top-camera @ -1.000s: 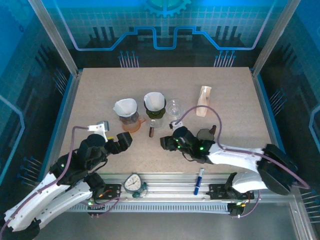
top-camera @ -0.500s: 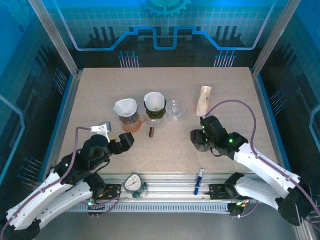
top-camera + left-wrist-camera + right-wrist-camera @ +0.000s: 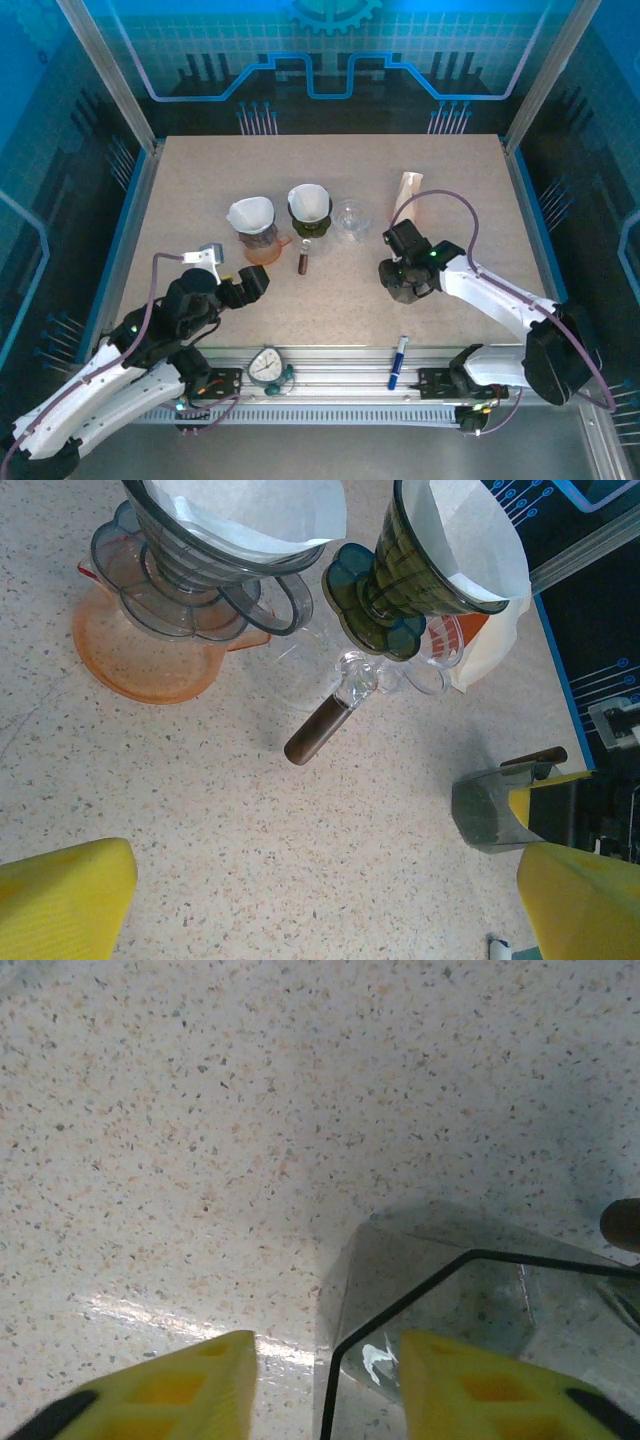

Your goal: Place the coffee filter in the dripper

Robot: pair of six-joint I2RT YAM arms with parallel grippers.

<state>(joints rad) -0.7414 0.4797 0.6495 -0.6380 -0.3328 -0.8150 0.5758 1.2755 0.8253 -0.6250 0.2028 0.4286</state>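
Note:
A smoked-grey dripper (image 3: 470, 1310) with a black rim and a brown handle (image 3: 533, 757) stands on the table at centre right. My right gripper (image 3: 325, 1390) is open and straddles its near wall, one finger inside the cup and one outside; from above, the right gripper (image 3: 394, 281) covers it. White paper filters sit in a grey dripper (image 3: 200, 550) on an orange server and in a dark green dripper (image 3: 400, 580). A cream filter pack (image 3: 405, 192) lies at the back right. My left gripper (image 3: 325, 910) is open and empty over bare table, near the left gripper (image 3: 252, 284) position left of centre.
A clear glass dripper (image 3: 348, 215) stands right of the green one. A brown-handled glass piece (image 3: 322, 725) lies in front of the drippers. A blue pen (image 3: 399, 353) and a round dial (image 3: 267, 366) rest on the front rail.
My right gripper has swung from the table's middle to the right, onto the smoked-grey dripper, and its arm has drawn back. The left arm has barely moved.

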